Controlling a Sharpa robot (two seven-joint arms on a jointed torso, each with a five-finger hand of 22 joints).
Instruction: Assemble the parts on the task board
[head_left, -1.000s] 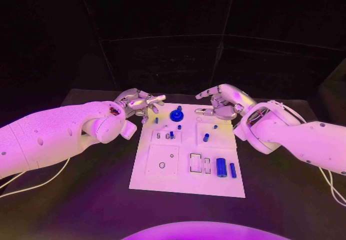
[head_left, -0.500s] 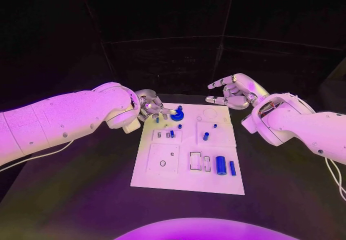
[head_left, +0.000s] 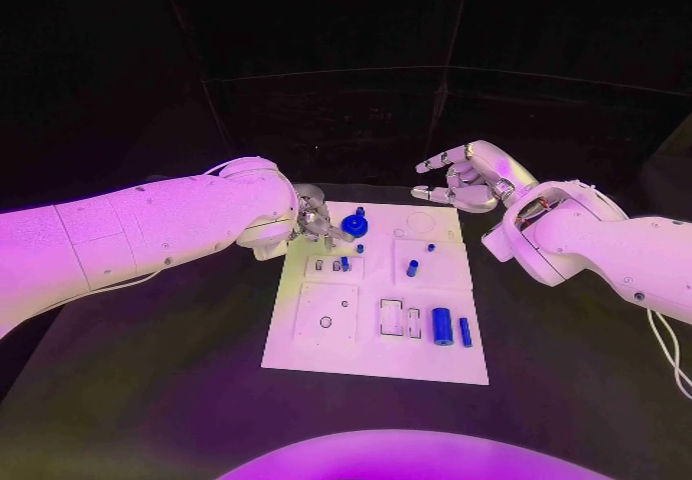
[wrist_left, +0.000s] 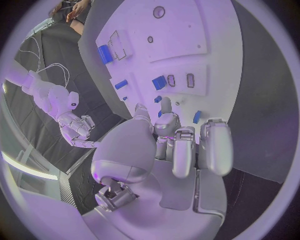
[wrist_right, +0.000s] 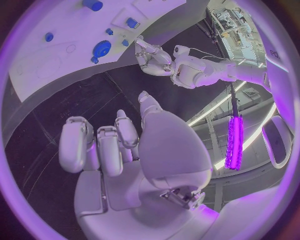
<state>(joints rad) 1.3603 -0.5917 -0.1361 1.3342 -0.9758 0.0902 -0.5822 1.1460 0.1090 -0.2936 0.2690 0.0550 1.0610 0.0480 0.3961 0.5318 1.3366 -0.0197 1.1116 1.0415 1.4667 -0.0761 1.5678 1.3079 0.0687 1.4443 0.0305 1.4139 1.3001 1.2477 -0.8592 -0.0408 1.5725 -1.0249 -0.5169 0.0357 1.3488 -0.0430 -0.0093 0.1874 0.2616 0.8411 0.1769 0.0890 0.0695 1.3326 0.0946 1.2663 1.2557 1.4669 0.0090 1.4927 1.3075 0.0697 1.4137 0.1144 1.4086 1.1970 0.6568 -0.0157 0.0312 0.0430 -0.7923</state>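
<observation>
- The left hand (head_left: 317, 226) sits at the far-left corner of the board (head_left: 332, 350), fingers reaching toward the blue gear (head_left: 355, 227). Nothing in its grasp that the left wrist view shows, fingers loosely curled and apart.
- The right hand (head_left: 464, 182) hangs beyond the board's far edge, released, fingers spread, holding nothing.
- The gear stands at the far end of the board, toothed disc with a knob on top. Looks like light, rigid plastic; teeth should give grip, so pinching the rim or the knob seems best.
- A small peg (head_left: 413, 268) stands mid-board, and a fat cylinder (head_left: 443, 326) lies beside a thin rod (head_left: 464, 332) near the front. Smooth and round, likely to roll or slip; take them across the middle.
- Crowding: small blue bits (head_left: 343, 265) just nearer than the gear, close to the left hand's fingers, could be knocked.
</observation>
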